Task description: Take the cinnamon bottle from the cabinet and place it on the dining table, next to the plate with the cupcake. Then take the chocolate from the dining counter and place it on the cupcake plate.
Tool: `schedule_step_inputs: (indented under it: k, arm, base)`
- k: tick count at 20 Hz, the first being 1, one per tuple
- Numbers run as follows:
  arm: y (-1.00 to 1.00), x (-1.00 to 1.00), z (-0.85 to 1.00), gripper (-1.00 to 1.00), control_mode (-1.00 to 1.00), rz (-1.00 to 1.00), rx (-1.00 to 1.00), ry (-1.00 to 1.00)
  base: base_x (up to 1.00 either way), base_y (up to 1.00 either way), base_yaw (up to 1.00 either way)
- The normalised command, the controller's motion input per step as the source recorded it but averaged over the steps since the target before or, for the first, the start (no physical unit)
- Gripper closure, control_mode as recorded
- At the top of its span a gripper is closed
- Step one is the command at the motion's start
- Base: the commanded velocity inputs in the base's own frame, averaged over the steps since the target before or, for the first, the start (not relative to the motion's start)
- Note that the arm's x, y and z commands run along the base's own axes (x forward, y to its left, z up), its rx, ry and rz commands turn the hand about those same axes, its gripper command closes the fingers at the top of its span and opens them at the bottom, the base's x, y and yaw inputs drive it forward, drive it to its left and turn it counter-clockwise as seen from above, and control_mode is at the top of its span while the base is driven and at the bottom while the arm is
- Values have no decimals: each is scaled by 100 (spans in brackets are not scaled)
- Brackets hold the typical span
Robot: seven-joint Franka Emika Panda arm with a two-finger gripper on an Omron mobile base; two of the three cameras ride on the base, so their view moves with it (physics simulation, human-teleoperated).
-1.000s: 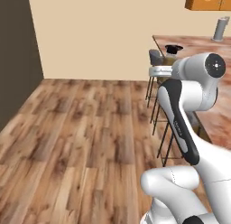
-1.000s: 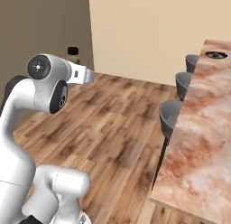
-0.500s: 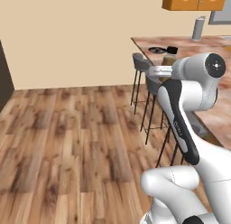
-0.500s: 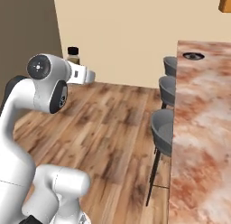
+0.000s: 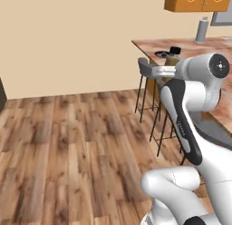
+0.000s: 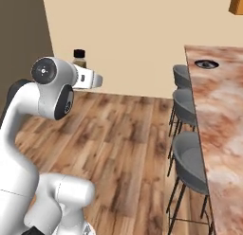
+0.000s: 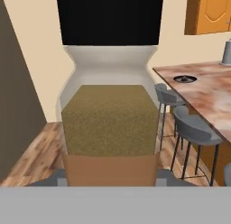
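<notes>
My gripper (image 5: 171, 68) is shut on the cinnamon bottle (image 5: 171, 59), a clear bottle of brown powder with a black cap, held upright in the air beside the stools. In the hand view the cinnamon bottle (image 7: 110, 123) stands very close and the fingers show on either side of its base. The dining table (image 5: 213, 49) lies to the right, and the dark plate (image 5: 161, 54) sits near its far corner. In the hand view the plate (image 7: 184, 78) carries a small dark lump, the cupcake. The orange cabinet (image 5: 195, 1) hangs beyond. The chocolate is out of view.
Three grey stools (image 6: 189, 156) line the table's near side, between the base and the table (image 6: 223, 106). A tall grey cylinder (image 5: 201, 30) stands on the far end of the top. Wooden floor (image 5: 68, 138) spreads to the left, up to a beige wall.
The whole picture has shifted: the base has turned, bringing the table and stools further into view and the dark wall on the left out. The arm's hold on the bottle is unchanged.
</notes>
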Motion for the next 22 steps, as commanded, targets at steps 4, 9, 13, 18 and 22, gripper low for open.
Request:
schedule_step_inputs:
  k: [4, 9, 13, 18, 22]
  arm:
    - [0, 0, 0, 100, 100, 0, 0, 0]
    - [0, 0, 0, 100, 100, 0, 0, 0]
    - [0, 0, 0, 100, 100, 0, 0, 0]
    - [0, 0, 0, 100, 100, 0, 0, 0]
    - [0, 0, 0, 100, 100, 0, 0, 0]
  base:
    - [80, 58, -8]
    - [86, 40, -24]
    - [87, 39, -25]
    - [87, 43, -20]
    - [87, 44, -16]
